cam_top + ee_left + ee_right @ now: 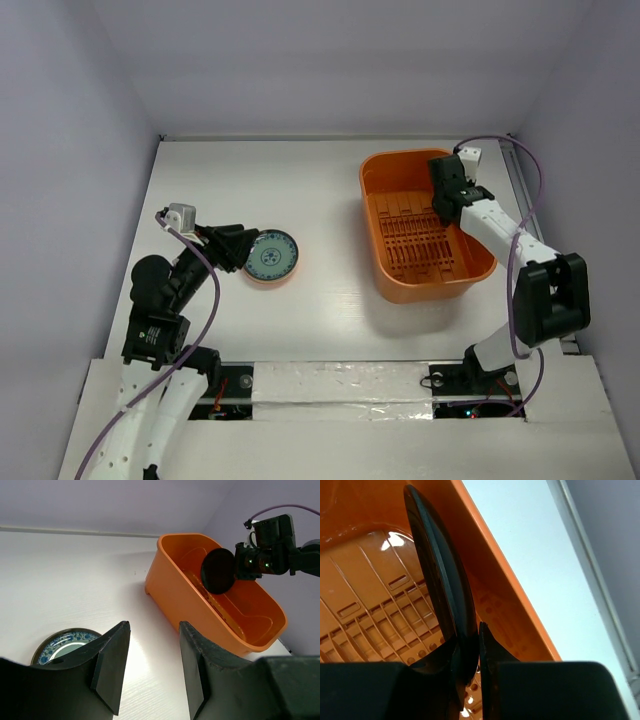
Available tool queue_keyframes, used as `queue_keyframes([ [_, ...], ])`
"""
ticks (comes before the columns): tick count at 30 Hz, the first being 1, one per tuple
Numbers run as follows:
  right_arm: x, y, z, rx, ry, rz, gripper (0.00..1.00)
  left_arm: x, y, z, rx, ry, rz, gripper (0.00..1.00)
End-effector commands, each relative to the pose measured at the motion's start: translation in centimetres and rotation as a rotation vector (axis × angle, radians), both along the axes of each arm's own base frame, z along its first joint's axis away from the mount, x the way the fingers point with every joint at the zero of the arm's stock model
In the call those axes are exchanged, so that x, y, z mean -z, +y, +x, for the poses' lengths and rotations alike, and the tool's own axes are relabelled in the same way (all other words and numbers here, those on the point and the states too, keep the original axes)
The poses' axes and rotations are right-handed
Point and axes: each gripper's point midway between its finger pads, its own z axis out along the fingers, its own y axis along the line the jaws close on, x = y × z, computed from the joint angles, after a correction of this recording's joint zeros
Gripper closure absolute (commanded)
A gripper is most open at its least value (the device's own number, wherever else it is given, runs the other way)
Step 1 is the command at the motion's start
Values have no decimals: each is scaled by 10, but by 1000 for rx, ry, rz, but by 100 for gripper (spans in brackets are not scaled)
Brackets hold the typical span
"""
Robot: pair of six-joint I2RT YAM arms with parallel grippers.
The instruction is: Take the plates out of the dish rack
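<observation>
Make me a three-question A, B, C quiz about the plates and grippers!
1. Where is the blue plate? A) in the rack B) on the table by the left gripper C) in the right gripper
2. What colour is the plate the right gripper holds? A) black B) white C) green
3. How is the left gripper? A) open, holding nothing B) shut on a plate C) shut on the rack

Answers: 1 B, it lies on the table beside that gripper. 2 A, it pinches a black plate. 3 A, its jaws stand apart, nothing between.
</observation>
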Motion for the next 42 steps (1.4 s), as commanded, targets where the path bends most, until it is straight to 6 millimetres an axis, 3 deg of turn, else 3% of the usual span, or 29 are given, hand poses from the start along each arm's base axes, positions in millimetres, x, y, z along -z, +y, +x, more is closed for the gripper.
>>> queue_keyframes([
  [1, -50, 4, 4, -7, -82, -40, 100, -27, 0, -5, 5, -80, -17, 59],
  [13, -117, 9, -8, -26, -187, -57, 100, -27, 0, -4, 1, -80, -14, 59],
  [17, -146, 30, -15, -98, -265, 3, 100, -26, 0, -4, 0, -77, -12, 59],
  [22, -189, 107, -23, -380, -421, 234, 100, -25, 0, -2, -2, -72, -13, 59],
  [24, -204, 147, -29, -513, -476, 340, 100, -25, 1, -2, -5, -74, -13, 59],
  [27, -209, 212, -42, -724, -501, 522, 100, -25, 2, -2, -10, -74, -12, 60],
  [30, -189, 275, -53, -860, -441, 662, 100, -25, 2, -1, -12, -73, -12, 59],
  [33, -158, 339, -57, -963, -361, 769, 100, -25, 2, -1, -12, -72, -11, 59],
  [34, -136, 362, -56, -986, -295, 805, 100, -25, 2, -1, -15, -72, -11, 59],
  [37, -117, 403, -67, -1041, -229, 880, 100, -25, 3, -1, -17, -75, -9, 59],
  [38, -102, 411, -61, -1034, -204, 888, 100, -20, 3, -1, -17, -53, -4, 59],
  [41, -90, 440, -66, -1078, -169, 991, 100, -20, 2, -1, -15, -53, -3, 59],
  [42, -70, 449, -64, -1073, -128, 1005, 100, -19, 2, -1, -13, -50, -4, 59],
])
